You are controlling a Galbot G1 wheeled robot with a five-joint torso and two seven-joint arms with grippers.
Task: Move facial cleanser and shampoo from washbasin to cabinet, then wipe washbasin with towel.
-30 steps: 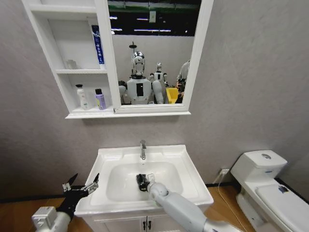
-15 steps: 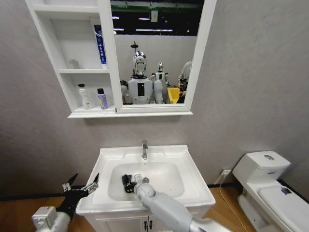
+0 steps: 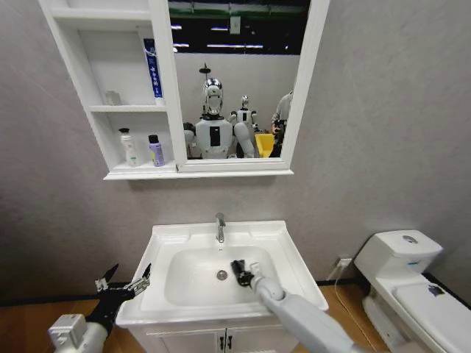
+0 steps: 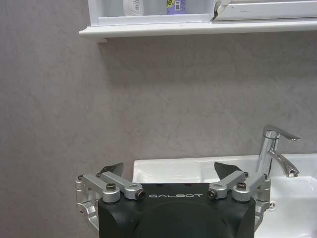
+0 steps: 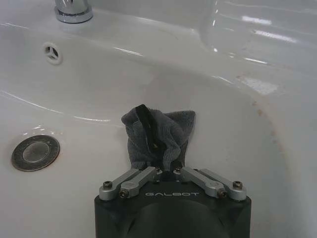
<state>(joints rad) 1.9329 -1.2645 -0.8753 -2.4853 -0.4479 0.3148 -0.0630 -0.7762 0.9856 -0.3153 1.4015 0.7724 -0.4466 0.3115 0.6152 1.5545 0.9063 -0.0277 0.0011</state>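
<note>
The white washbasin (image 3: 287, 254) stands below me with its chrome tap (image 3: 218, 227) and drain (image 3: 221, 275). Inside the bowl, right of the drain, my right gripper (image 3: 239, 271) is shut on the dark towel (image 5: 158, 133), which is pressed against the bowl's sloping wall. Up on the cabinet (image 3: 165, 95), the lowest niche holds a white bottle (image 3: 129, 147) and a purple bottle (image 3: 155, 151), the facial cleanser and shampoo. My left gripper (image 3: 121, 283) hangs open beside the basin's left edge with nothing between its fingers.
A white toilet (image 3: 401, 276) stands to the right of the basin. A blue tube (image 3: 151, 70) leans in the cabinet's middle niche beside the mirror (image 3: 235, 73). The vanity doors (image 3: 221, 340) are below the basin.
My right gripper has swept the towel from the bowl's left side across the drain to its right side. The left arm has stayed put.
</note>
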